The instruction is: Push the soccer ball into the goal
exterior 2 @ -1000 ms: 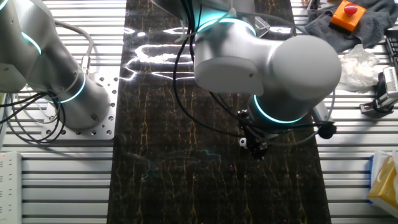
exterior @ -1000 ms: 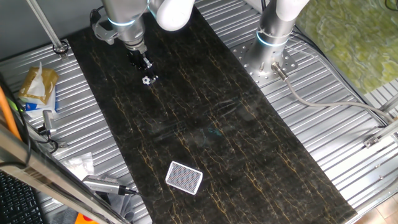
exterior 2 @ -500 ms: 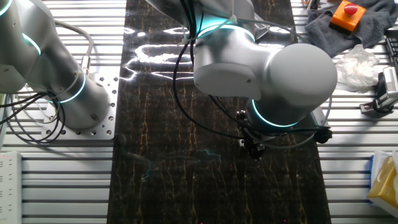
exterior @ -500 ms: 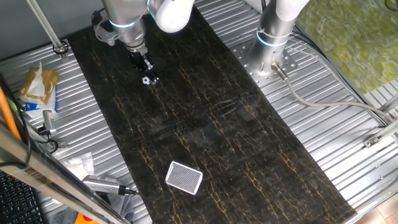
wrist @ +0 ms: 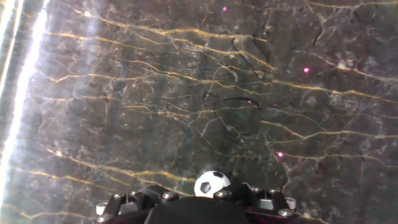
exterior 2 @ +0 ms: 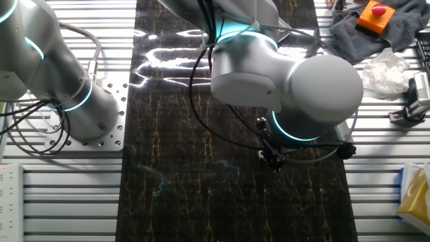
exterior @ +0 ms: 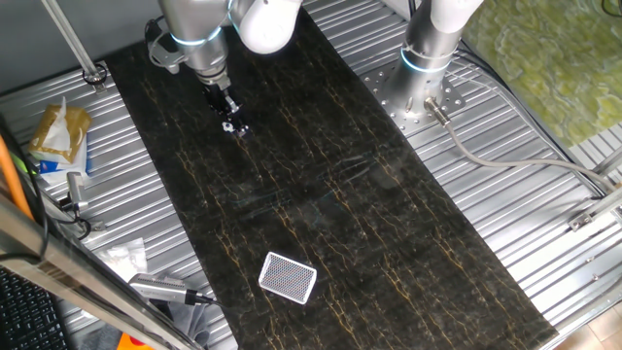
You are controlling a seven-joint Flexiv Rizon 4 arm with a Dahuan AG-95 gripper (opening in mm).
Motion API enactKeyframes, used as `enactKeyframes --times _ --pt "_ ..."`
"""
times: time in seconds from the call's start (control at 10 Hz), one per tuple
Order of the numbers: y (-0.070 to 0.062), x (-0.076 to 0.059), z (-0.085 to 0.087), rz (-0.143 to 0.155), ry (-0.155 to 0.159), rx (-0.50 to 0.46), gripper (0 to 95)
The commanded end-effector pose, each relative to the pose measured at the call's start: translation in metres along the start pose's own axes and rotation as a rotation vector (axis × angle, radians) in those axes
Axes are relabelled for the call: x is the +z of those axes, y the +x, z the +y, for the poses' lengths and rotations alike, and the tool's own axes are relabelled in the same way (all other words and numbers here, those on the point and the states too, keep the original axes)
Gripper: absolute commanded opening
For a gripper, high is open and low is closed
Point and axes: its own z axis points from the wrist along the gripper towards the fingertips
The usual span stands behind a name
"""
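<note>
Since a second ago, our gripper (exterior: 230, 123) is nudging forward a little; it is spread. We are lowering our gripper over the soccer ball (wrist: 212, 183), keeping it centered, aiming at the far-off goal (exterior: 288, 277).

The counter (exterior: 544, 194) is ribbed metal, with a long dark marble-patterned slab (exterior: 330, 194) veined in gold laid along it. On the slab lie the small soccer ball (wrist: 211, 184) near one end and the goal (exterior: 289, 278), flat on its back, well apart toward the other end. A yellow packet (exterior: 60, 136) and a white wrapper (exterior: 124, 257) lie on the ribbed metal beside the slab.
</note>
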Motion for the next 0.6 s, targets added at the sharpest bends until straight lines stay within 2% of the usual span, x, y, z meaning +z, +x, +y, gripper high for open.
enactKeyframes --times 0.1,0.6 --pt "-0.0009 0.0008 0.0015 0.0 -0.003 0.006 76.0" --pt "-0.0052 0.0045 0.0066 -0.002 -0.011 0.026 76.0"
